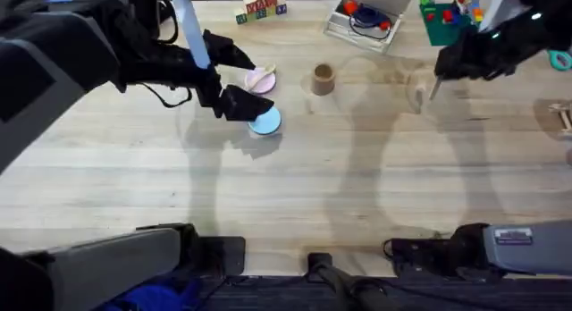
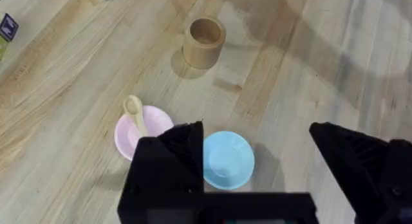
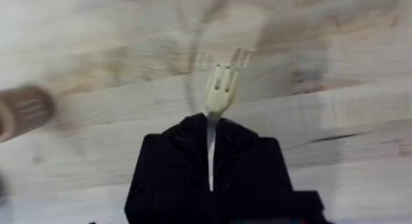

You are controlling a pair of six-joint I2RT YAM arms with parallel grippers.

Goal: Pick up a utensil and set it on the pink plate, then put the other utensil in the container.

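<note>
Left gripper (image 1: 239, 104) low over the counter (image 1: 295, 186), at left-centre of the overhead view, right by the plates. Fingers (image 2: 168, 165) spread wide, holding nothing; blue plate (image 2: 228, 159) seen between them from the left wrist.

Spoon (image 1: 260, 74) on the pink plate (image 1: 261, 80), just behind the blue plate. From the left wrist, spoon (image 2: 135, 112) lying with its handle across the pink plate (image 2: 140, 131) and its bowl out past the rim, over the wood. Plates side by side, near each other; whether touching, cannot tell, since a finger covers the gap.

Cup (image 1: 323, 79) upright to the right of the pink plate, well apart from it, open mouth up. From the left wrist, cup (image 2: 204, 42) standing beyond both plates, nothing to be seen inside.

Small blocks (image 1: 260, 6) and a white tray (image 1: 361, 21) along the far edge of the counter.

Right gripper (image 1: 438, 79) raised over the right part of the counter, well right of the cup, clamped on the fork (image 1: 434, 89), which hangs down from it. From the right wrist, gripper (image 3: 211, 130) closed tight around the fork (image 3: 219, 92), handle pinched between the fingers, tines pointing away, clear of the wood. Cup (image 3: 24, 109) off to one side there, apart from the fork.
</note>
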